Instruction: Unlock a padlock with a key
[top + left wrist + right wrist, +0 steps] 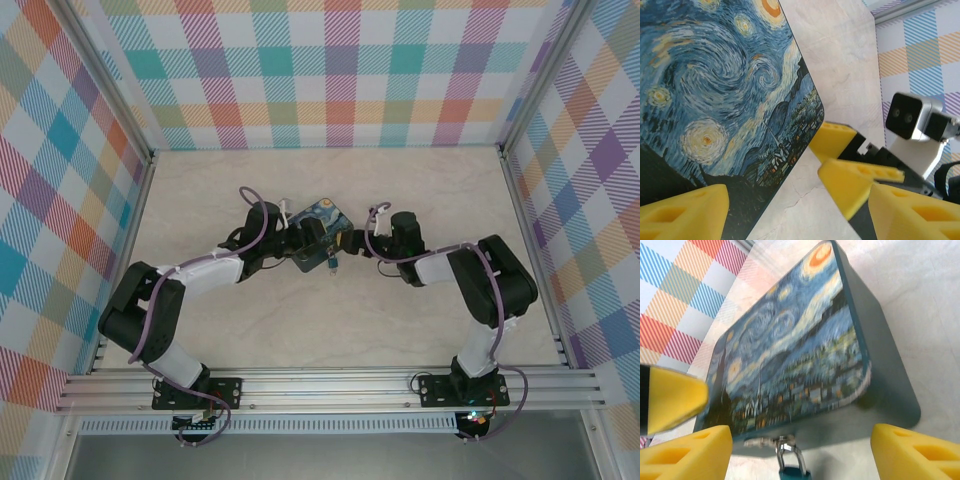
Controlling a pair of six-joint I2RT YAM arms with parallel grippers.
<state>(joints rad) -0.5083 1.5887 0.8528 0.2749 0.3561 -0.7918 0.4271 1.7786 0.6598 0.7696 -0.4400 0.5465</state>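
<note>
A box (322, 228) painted with a blue swirly night sky stands mid-table. From the hasp on its front hangs the padlock (791, 463), with a silver shackle and a teal body cut off by the frame's lower edge; from above the padlock (330, 263) is a small dot. My right gripper (800, 455) is open, its yellow fingers (687, 452) well apart on either side of the padlock, touching nothing. My left gripper (797, 215) is open too, straddling the lid's (715, 85) near corner. From above, the left gripper (300, 250) and right gripper (351, 245) flank the box front. The key shows only from above, at the padlock's lower end.
The box rests on a pale marble tabletop (400, 190) fenced by plaid walls (340, 70) and aluminium rails (330, 385). The right gripper's yellow fingers (855, 182) and wrist camera (910, 117) sit close beside my left one.
</note>
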